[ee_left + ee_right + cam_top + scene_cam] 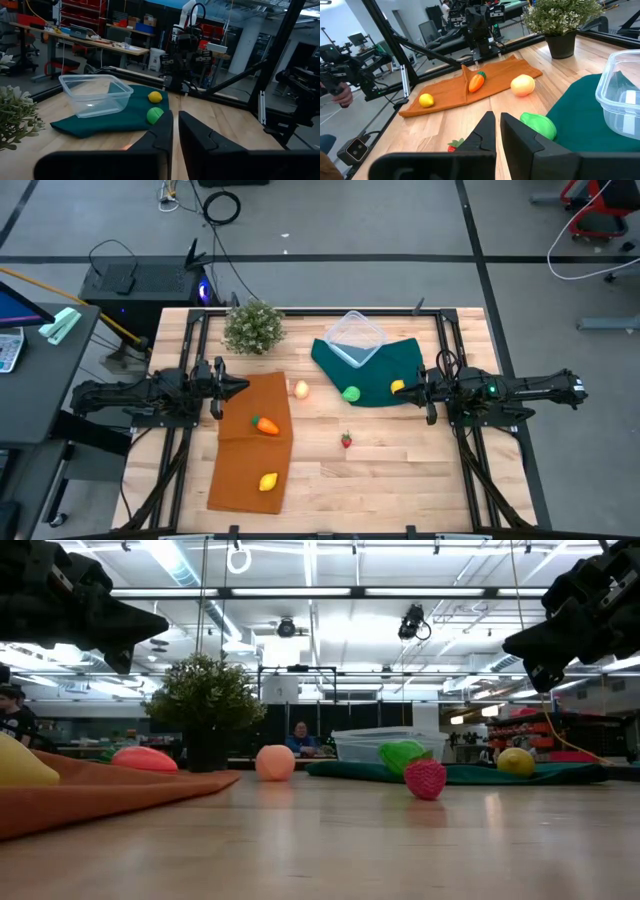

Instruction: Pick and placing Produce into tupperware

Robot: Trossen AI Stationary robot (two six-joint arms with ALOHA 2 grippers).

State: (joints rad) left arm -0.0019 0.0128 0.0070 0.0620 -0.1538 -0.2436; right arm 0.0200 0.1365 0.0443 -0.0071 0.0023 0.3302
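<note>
On the orange cloth (pixel 250 442) at the left lie an orange carrot (pixel 265 425) and a yellow lemon (pixel 268 481). A pale peach ball (pixel 301 389) and a red strawberry (pixel 347 440) rest on the bare wood. A green ball (pixel 351 393) and a second lemon (pixel 397 387) sit at the edge of the dark green cloth (pixel 385 370). The clear tupperware (pixel 355 337) stands on that cloth's far part. My left gripper (pixel 243 387) hovers shut over the orange cloth's far end. My right gripper (pixel 404 392) hovers shut beside the second lemon. Both are above the table and hold nothing.
A bushy potted plant (pixel 253 326) stands at the far left of the table, close to the left gripper. Black frame rails (pixel 455 350) run along the table's sides. Bare wood (pixel 400 475) lies between the cloths and toward the near edge.
</note>
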